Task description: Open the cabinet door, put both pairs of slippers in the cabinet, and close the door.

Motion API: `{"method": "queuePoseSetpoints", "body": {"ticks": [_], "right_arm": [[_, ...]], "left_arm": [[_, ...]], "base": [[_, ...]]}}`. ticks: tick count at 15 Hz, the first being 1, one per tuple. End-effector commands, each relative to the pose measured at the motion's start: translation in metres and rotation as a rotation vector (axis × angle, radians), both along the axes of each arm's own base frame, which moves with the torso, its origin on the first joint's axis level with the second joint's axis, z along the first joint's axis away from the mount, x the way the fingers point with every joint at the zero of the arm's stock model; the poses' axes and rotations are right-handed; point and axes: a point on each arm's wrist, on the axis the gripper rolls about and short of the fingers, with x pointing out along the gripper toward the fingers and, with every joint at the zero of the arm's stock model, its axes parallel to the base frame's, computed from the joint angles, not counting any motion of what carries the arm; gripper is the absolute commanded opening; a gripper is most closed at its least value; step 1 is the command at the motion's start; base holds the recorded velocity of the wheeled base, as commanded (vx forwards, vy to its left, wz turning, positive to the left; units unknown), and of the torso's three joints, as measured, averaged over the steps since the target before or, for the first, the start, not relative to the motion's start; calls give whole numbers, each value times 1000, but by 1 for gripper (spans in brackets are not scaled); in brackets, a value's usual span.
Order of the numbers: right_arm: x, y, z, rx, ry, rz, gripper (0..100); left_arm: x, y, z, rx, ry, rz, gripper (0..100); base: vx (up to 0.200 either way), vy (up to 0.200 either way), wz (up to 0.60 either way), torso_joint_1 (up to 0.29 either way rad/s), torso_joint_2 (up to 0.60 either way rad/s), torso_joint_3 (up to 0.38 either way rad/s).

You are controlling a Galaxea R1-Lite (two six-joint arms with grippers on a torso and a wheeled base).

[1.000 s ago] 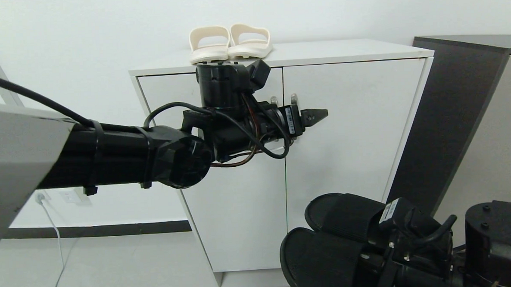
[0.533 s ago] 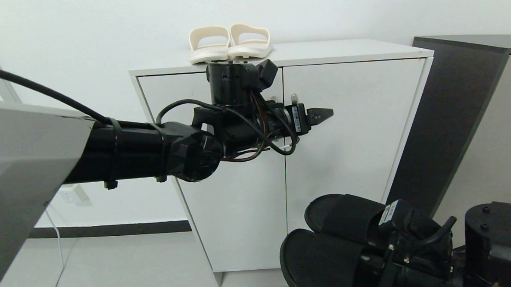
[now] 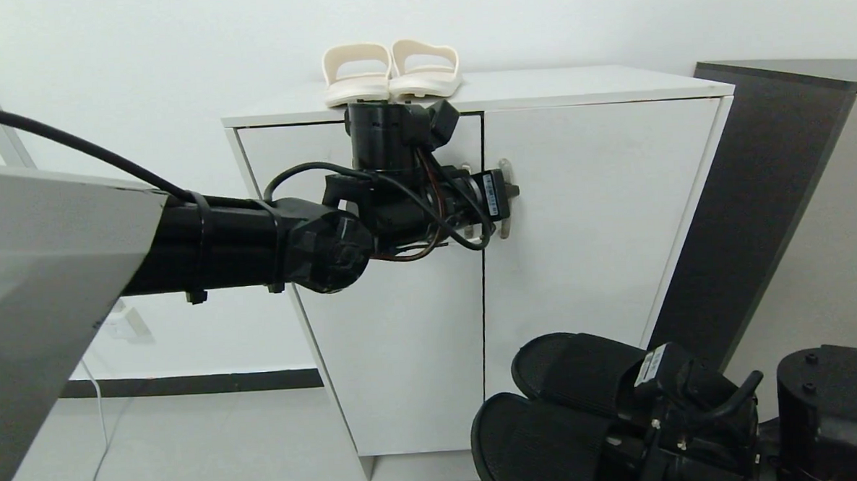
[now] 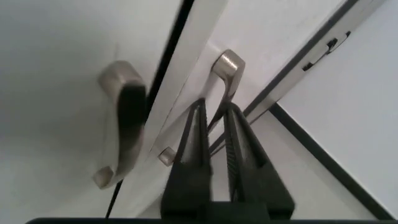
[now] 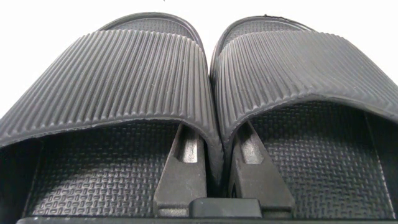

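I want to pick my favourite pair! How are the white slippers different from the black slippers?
The white slippers are pale and smooth; the black slippers are dark and ribbed. The white slippers sit on the cabinet top; the black slippers are low down, gripped by the right pincer. Both are open slide pairs, side by side.

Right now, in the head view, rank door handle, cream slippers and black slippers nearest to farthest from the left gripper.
1. door handle, at the left gripper
2. cream slippers, above, on cabinet top
3. black slippers, low right

Bright, even light; soft faint shadows
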Motion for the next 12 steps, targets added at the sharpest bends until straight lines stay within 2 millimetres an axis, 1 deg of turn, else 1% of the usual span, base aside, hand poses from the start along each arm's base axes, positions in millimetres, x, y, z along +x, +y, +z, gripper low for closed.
{"method": "queuePoseSetpoints", "body": {"ticks": [1, 4, 10, 12], "right_arm": [[-4, -1, -2, -5, 8, 18, 0], [-16, -7, -3, 9, 26, 118, 0], [-16, -7, -3, 7, 24, 117, 0], [-16, -7, -3, 7, 24, 115, 0]], "left_arm": [[-7, 4, 6, -6, -5, -5, 0], [-21, 14, 9, 1, 5, -6, 0], [-64, 26, 18, 8, 10, -45, 0], [-73, 34, 21, 9, 12, -45, 0]], "base": [[0, 0, 0, 0, 0, 0], [0, 0, 0, 0, 0, 0], [0, 0, 0, 0, 0, 0], [0, 0, 0, 0, 0, 0]]}}
